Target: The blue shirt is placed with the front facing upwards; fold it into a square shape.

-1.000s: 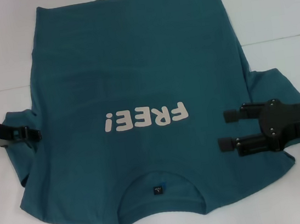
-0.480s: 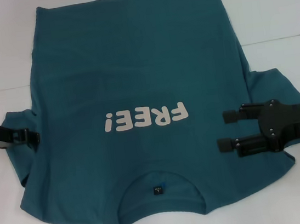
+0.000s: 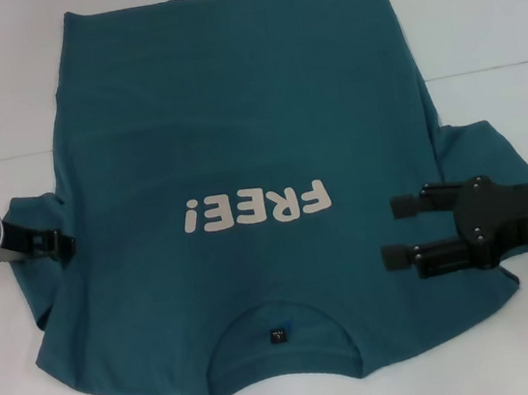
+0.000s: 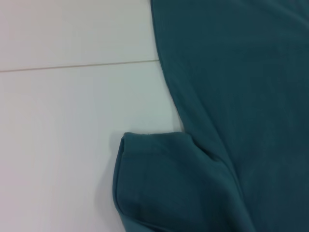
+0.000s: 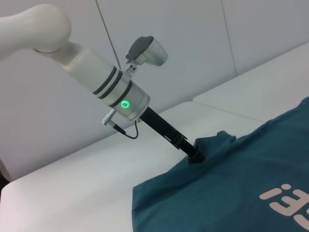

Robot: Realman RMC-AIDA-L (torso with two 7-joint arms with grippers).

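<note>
The blue shirt (image 3: 234,114) lies flat on the white table, front up, with its white "FREE!" print (image 3: 255,206) showing and the collar label (image 3: 279,334) at the near edge. My left gripper (image 3: 64,246) is down at the shirt's left sleeve (image 4: 159,183), its tip touching the cloth. The right wrist view shows that tip (image 5: 195,155) pressed into the sleeve, with fabric bunched up around it. My right gripper (image 3: 400,230) hovers open over the right side of the shirt beside the right sleeve (image 3: 492,153), with nothing between its fingers.
The white table (image 3: 35,383) surrounds the shirt, and a seam line (image 3: 490,68) crosses it. A pale wall (image 5: 193,43) stands behind the table on the left arm's side.
My left arm has shifted a little toward the shirt and lower onto the left sleeve. The right gripper has barely moved. The shirt lies as before.
</note>
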